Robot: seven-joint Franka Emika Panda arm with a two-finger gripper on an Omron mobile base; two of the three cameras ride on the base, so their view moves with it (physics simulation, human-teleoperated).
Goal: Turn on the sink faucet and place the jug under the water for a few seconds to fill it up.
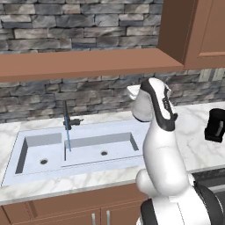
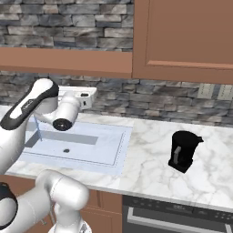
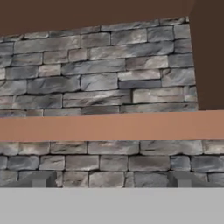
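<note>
Water (image 1: 68, 139) running in a thin stream from sink faucet (image 1: 66, 115) into sink (image 1: 26, 169), jug (image 2: 183, 150) upright on marble counter (image 2: 150, 159) well right of sink, gripper (image 3: 109, 180) released, jaws wide apart, raised facing stone wall (image 3: 96, 83)

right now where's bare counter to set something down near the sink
The widest free patch is the marble counter between the sink and the jug. Bare marble also runs behind the jug to the stone wall and in front of it. A narrow strip borders the sink's front edge. It is crowded at the faucet, where water runs down just beside the divider.
</note>
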